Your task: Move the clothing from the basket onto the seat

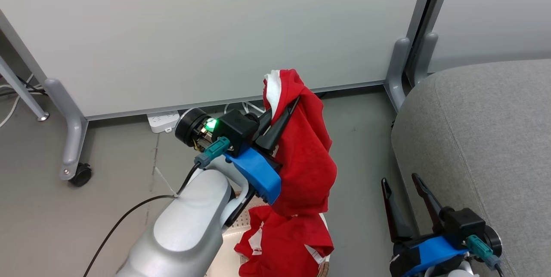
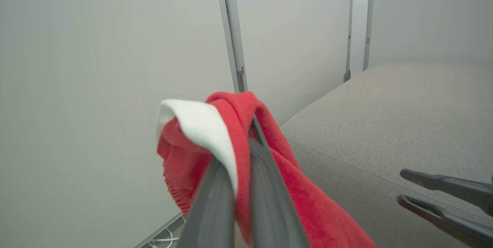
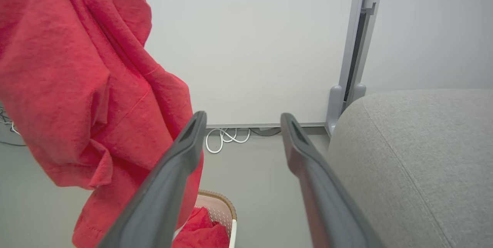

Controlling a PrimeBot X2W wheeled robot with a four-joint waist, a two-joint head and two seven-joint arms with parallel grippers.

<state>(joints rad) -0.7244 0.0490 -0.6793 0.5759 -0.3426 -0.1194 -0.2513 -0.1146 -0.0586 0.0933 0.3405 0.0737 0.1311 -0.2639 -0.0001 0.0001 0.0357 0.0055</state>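
My left gripper (image 1: 286,111) is shut on a bright-red garment with a white panel (image 1: 305,156), held up in the air so that it hangs down over the basket. In the left wrist view the fabric (image 2: 192,128) bunches over my closed fingertips (image 2: 252,124). A second red garment (image 1: 288,242) lies in the cream basket (image 1: 230,247), whose brown rim (image 3: 221,198) shows in the right wrist view. The grey seat (image 1: 482,139) is to the right. My right gripper (image 1: 400,180) stands open and empty beside the seat's edge (image 3: 423,155).
A pale partition panel (image 1: 215,32) on grey legs stands behind, with a caster (image 1: 80,174) at the left. A white power strip (image 1: 162,121) and looped cables (image 3: 225,138) lie on the floor at its foot. Grey floor (image 1: 361,139) separates basket and seat.
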